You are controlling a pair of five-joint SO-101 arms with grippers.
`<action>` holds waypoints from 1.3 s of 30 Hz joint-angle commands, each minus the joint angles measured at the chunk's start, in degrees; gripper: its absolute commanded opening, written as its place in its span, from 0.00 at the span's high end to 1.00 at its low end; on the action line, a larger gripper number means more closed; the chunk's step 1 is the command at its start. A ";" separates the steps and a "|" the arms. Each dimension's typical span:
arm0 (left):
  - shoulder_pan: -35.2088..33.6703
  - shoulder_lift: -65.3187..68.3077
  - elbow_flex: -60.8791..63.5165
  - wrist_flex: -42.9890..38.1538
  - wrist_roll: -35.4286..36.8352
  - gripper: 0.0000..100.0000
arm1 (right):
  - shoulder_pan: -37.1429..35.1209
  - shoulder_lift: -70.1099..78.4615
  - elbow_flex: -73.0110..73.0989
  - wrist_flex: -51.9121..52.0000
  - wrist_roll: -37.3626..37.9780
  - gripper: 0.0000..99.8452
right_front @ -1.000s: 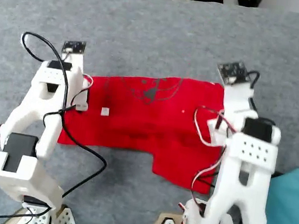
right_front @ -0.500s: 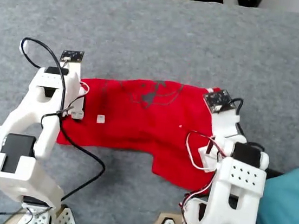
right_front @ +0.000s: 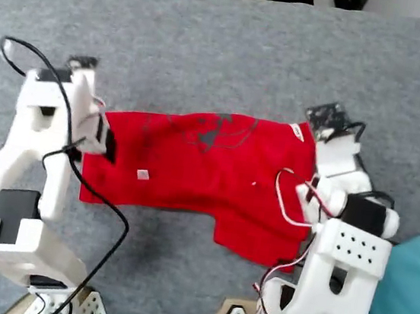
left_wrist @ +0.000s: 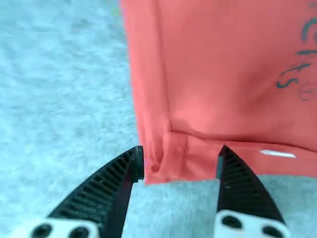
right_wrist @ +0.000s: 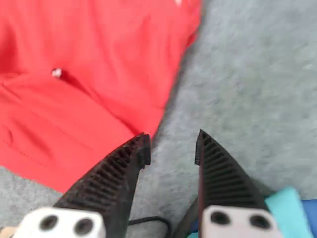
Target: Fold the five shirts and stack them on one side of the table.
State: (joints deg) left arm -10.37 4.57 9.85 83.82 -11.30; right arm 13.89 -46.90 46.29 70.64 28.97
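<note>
**A:** How is the job going?

**B:** It is only getting started, I think. The red shirt (right_front: 200,171) is lying in the middle of the table (right_front: 246,47). It is looking partly folded, with one flap sticking out toward 5 o'clock.

**A:** What are the grippers doing?

**B:** The left gripper (left_wrist: 181,157) is sitting at the shirt's 9 o'clock end. Its jaws are standing apart, one on each side of the corner, not pinching it. The right gripper (right_wrist: 172,143) is hanging at the 3 o'clock end. Its jaws are standing apart too, over bare table just beside the shirt's edge.

**A:** Are other shirts waiting?

**B:** A blue cloth (right_front: 407,296) is peeking in at 4 o'clock. It may be another shirt, but I cannot tell if it is folded. I am guessing the red shirt is needing more folds, and all the stacking is waiting.
</note>
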 commanded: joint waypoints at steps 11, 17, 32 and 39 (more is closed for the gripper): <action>5.89 13.93 -16.79 -11.69 18.02 0.98 | -10.95 45.32 -32.40 -5.63 -7.21 0.99; 5.45 27.74 -25.93 -12.22 20.22 0.98 | -9.80 63.60 -45.14 -5.89 -6.86 0.99; 2.55 49.80 -68.31 3.96 20.22 0.98 | -6.02 84.18 -77.32 7.91 -0.70 0.99; 3.96 50.07 -88.09 16.97 20.13 0.98 | -7.08 84.18 -97.63 25.23 -0.53 0.99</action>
State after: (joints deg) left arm -6.95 56.18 -69.36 96.75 8.66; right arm 7.82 37.58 -41.19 89.36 27.91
